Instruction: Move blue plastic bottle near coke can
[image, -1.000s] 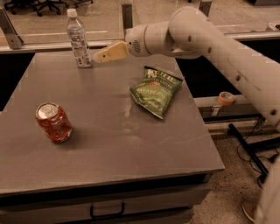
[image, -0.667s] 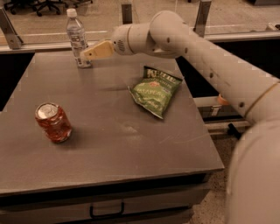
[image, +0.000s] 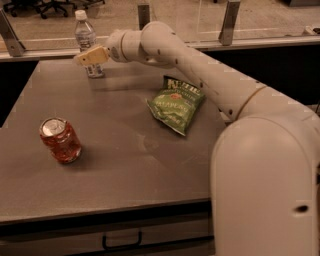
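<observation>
Bottle (image: 84, 34), clear with white cap, stands upright; gripper (image: 90, 56) covers its lower half, whether it pinches I cannot tell.

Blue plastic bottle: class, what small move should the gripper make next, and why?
Probably close the gripper on the blue plastic bottle for a grasp. The gripper sits at the bottle's lower body, and the bottle stands upright at the far edge of the table, well apart from the coke can.
</observation>
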